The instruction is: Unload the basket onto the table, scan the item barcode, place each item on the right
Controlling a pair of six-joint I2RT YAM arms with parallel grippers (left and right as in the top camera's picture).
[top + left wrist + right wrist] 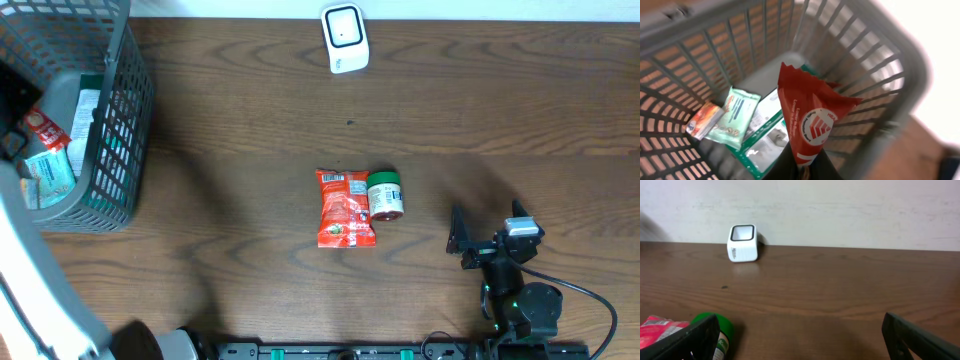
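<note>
Nearest to you, by the near edge of the brown wooden table (250,120) and towards its right corner, the right gripper (490,235) hovers with its jaws spread wide and nothing between them. From its wrist view it looks straight across the wood, so I judge that it is only waiting. A little farther, about the middle of the table, a red crinkled snack bag (345,208) lies flat with a small jar with a green lid (385,195) touching its right side. Both are apart from either gripper, as if put aside. At the left edge, going towards the far corner, stands the grey plastic lattice basket (120,120), and the left arm holds its gripper up above it. There the left gripper (804,162) has its jaws pressed together on the lower end of a red foil packet with a white emblem (810,125). This packet is, I believe, the item you must scan. It stands up above the things on the basket floor: a pale green soft pack (735,117), a small orange packet (702,120) and a flat green and white package (765,145). Holding it by one end leaves its faces free, though I cannot see a barcode on the side shown. Farthest, against the far edge near its middle, the white box-shaped barcode scanner (345,38) stands well apart from the basket, so the packet has a long way to travel.
</note>
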